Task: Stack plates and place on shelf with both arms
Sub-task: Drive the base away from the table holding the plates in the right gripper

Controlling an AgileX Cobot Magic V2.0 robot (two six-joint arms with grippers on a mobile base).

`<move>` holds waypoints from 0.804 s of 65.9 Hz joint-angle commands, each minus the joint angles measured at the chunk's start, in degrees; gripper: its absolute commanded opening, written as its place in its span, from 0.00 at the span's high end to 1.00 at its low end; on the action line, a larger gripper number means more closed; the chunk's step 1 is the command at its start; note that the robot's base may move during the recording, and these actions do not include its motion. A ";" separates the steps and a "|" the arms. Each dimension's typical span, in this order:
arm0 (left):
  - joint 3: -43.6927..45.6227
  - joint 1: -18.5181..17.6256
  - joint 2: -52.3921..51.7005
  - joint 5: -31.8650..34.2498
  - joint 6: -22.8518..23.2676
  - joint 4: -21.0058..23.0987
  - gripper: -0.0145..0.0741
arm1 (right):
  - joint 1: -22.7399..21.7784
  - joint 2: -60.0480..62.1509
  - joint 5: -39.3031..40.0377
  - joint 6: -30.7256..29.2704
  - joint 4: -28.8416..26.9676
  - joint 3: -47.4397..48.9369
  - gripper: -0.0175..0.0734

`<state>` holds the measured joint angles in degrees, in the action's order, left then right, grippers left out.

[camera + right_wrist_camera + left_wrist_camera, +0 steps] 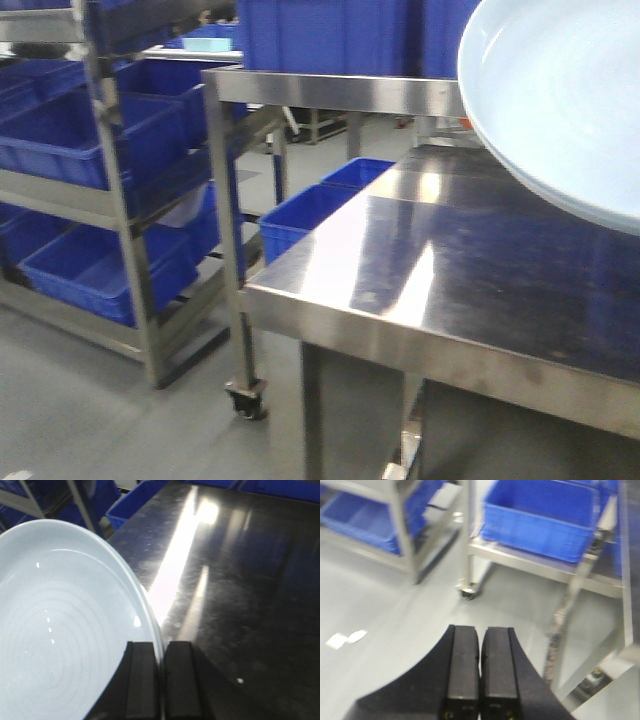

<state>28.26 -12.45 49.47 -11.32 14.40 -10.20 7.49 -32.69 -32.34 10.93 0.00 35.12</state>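
Pale blue-white glossy round plate (60, 630): rim pinched by right pincer (163, 649), above stainless steel worktop (240, 580). Left pincer (480, 632) closed on nothing, over grey floor (380, 605). Keep plate steady; support opposite rim.

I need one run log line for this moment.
right gripper: shut on plate rim | plate: held above steel table | left gripper: shut, empty, over floor

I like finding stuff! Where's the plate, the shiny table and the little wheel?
Plate (60, 630): right wrist view, its ringed bottom.
Table (400, 265): front view, its bare top.
Wheel (468, 592): left wrist view, the caster's side.
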 commanded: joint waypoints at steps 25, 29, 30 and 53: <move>1.59 -0.05 -0.46 4.73 0.50 -0.13 0.74 | -0.34 0.18 5.14 -0.33 0.00 1.57 0.75; 1.59 -0.05 -0.46 4.73 0.50 -0.13 0.74 | -0.34 0.18 5.14 -0.33 0.00 1.57 0.75; 1.59 -0.05 -0.46 4.73 0.50 -0.13 0.74 | -0.34 0.18 5.14 -0.33 0.00 1.57 0.75; 1.59 -0.05 -0.46 4.73 0.50 -0.13 0.74 | -0.34 0.18 5.14 -0.33 0.00 1.57 0.75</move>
<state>28.26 -12.45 49.47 -11.32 14.40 -10.20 7.49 -32.69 -32.34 10.93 0.00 35.12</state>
